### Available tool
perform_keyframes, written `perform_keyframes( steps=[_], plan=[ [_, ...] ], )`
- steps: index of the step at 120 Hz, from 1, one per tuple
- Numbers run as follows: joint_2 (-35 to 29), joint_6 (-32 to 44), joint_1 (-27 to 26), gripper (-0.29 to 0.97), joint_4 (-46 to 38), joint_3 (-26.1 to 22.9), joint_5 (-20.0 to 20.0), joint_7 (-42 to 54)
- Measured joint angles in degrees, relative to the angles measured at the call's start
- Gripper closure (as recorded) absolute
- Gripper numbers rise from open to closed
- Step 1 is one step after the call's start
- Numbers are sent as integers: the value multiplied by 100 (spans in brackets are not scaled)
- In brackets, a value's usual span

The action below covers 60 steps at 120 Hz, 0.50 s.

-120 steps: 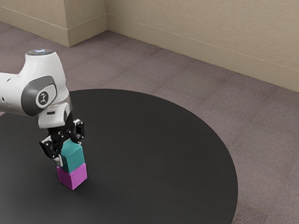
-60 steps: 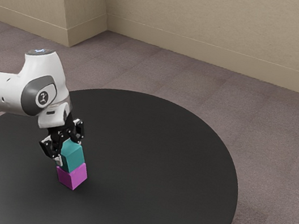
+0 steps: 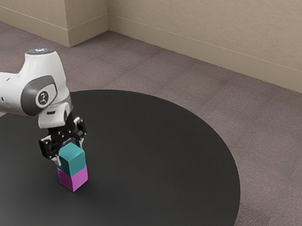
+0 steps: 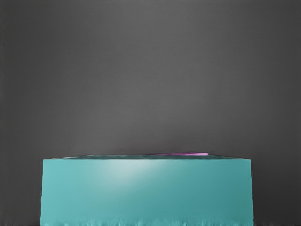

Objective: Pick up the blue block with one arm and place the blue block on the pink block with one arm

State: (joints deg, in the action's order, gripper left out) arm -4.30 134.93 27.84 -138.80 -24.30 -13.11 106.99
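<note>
The blue block point(image 3: 71, 160), teal in colour, rests squarely on top of the pink block point(image 3: 72, 179) on the black round table point(image 3: 150, 153), toward the exterior view's left. My gripper point(image 3: 63, 143) hovers just above the blue block's top, open, its fingers no longer pressing the block's sides. In the wrist view the blue block point(image 4: 146, 190) lies directly under my hand, and a thin sliver of the pink block point(image 4: 181, 154) shows beyond its far edge.
The table's rim point(image 3: 235, 179) curves round at the exterior view's right. Grey carpet point(image 3: 265, 120) and a beige wall with a protruding corner point(image 3: 79, 2) lie behind.
My hand has risen slightly off the blue block, whose top face now shows. The block stays put on the pink block.
</note>
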Motion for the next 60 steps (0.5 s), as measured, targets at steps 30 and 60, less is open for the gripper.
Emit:
perform_keyframes(
  steps=[30,60],
  plan=[
    [-467,-353,10,2,104,0,18,-31],
    [-1410,-3054,214,1,2702,-155,353,-184]
  ],
)
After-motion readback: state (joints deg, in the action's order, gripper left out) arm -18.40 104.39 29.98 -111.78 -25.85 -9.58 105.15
